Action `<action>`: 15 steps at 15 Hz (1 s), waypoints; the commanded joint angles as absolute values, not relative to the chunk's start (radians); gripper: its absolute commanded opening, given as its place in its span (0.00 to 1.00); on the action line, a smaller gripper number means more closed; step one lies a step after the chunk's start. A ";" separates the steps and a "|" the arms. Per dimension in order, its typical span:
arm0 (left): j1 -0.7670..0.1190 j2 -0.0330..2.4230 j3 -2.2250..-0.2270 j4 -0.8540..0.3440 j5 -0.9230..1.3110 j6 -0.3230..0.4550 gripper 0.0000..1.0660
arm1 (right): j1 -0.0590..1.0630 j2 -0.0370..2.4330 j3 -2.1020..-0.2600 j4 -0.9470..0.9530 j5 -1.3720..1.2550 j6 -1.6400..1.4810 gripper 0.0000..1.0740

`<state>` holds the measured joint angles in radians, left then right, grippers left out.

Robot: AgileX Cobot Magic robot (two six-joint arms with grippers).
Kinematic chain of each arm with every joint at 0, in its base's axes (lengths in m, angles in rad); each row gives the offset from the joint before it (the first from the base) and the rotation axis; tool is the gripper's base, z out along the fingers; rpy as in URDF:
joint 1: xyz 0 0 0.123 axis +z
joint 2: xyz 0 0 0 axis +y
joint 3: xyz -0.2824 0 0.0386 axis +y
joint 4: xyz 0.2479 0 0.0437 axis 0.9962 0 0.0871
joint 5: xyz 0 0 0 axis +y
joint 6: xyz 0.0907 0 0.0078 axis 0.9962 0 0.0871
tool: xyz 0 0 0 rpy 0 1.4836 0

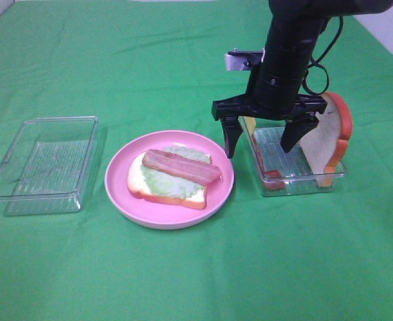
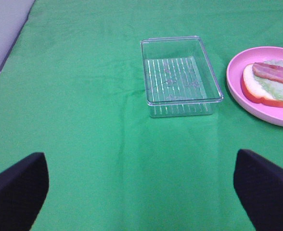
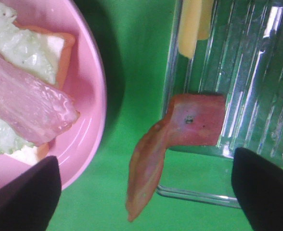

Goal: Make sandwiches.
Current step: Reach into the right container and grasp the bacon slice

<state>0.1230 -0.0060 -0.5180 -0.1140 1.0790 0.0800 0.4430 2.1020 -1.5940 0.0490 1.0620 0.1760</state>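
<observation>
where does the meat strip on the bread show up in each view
Exterior high: meat strip on the lettuce, mid-picture.
Left wrist: meat strip past the empty tray.
Right wrist: meat strip, close up.
Shared landmark: the pink plate under it.

Looking like a robot lab bench, not a kitchen: working over a plain green cloth [image 1: 183,274], with toy food [image 1: 173,175] on a pink plate [image 1: 118,190], clear plastic trays [image 1: 49,160] and a bare pale wall [image 2: 4,24] at the edge.
</observation>
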 commanded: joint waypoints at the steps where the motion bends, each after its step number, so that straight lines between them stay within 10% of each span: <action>1: 0.125 -0.024 -0.516 -0.116 1.079 0.074 0.92 | 0.445 2.119 -1.598 0.043 1.048 0.164 0.86; 4: 0.125 -0.024 -0.516 -0.116 1.079 0.074 0.92 | 0.445 2.145 -1.598 0.046 1.063 0.157 0.83; 8: 0.125 -0.024 -0.516 -0.116 1.079 0.074 0.92 | 0.445 2.145 -1.598 0.046 1.049 0.156 0.52; 15: 0.125 -0.024 -0.516 -0.116 1.079 0.074 0.92 | 0.445 2.145 -1.598 0.046 1.056 0.157 0.48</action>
